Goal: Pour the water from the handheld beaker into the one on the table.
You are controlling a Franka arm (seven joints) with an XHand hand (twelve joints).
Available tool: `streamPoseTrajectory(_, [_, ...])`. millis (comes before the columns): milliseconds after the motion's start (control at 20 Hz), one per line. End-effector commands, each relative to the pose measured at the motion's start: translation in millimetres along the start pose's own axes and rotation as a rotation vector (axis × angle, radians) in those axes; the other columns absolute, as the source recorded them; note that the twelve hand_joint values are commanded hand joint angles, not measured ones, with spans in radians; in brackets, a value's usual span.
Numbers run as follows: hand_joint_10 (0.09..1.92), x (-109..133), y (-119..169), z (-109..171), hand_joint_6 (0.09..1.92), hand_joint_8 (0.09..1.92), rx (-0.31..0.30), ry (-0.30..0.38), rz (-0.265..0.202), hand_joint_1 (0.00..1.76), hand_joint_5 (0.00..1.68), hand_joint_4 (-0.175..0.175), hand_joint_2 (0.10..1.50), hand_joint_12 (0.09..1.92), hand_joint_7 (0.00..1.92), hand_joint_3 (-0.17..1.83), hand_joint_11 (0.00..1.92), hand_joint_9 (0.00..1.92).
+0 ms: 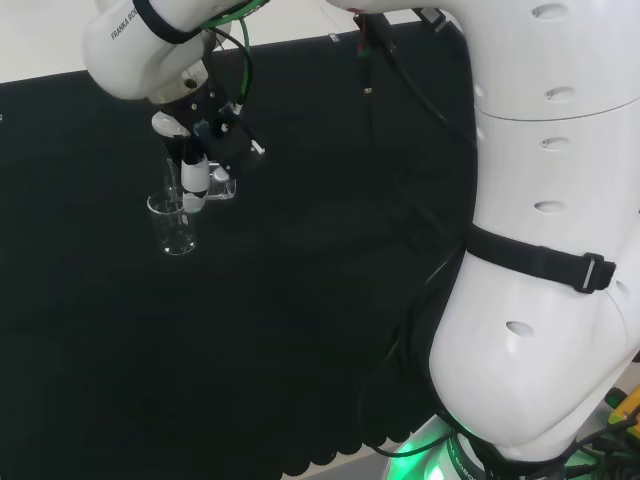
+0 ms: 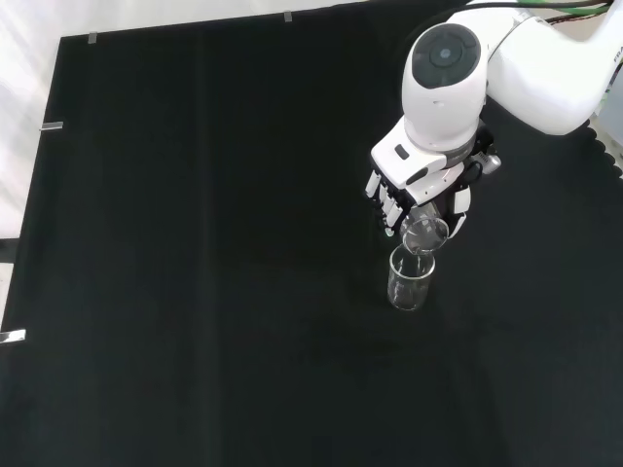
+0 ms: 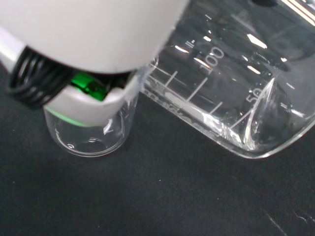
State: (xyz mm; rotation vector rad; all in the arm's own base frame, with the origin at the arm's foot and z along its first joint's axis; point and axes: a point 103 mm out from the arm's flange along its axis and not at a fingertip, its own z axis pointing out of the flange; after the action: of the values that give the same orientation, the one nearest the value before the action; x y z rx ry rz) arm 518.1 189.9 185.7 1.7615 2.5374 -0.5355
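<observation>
A clear glass beaker [image 2: 408, 282] stands upright on the black cloth; it is also the beaker [image 1: 173, 224] in the head view and the beaker [image 3: 93, 128] in the wrist view. The hand [image 2: 421, 185] is shut on a second clear beaker [image 2: 424, 234], held tilted with its mouth over the standing one. In the head view the hand [image 1: 195, 170] sits just above and right of the standing beaker. The wrist view shows the held beaker [image 3: 236, 93] close up, tipped, with graduation marks and water near its lower corner.
Black cloth [image 2: 195, 243] covers the bench all around the beakers. The arm's big white links [image 1: 540, 230] fill the right of the head view, with a black cable [image 1: 400, 90] trailing over the cloth. Small pieces of tape hold the cloth's edges.
</observation>
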Motion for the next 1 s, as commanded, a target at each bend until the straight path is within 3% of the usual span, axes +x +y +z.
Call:
streamPoseTrajectory(50, [0.09, 0.0, 0.5, -3.0, 0.22, 0.09, 0.006, -0.014, 0.002, 1.33, 1.47, -0.175, 0.64, 0.88, 1.6, 0.57, 1.08, 1.53])
streamPoseTrajectory(1000, [0.09, 4.3, 0.7, -7.6, 0.22, 0.09, 0.038, -0.075, 0.012, 1.33, 1.47, -0.175, 0.64, 0.87, 1.6, 0.57, 1.08, 1.54])
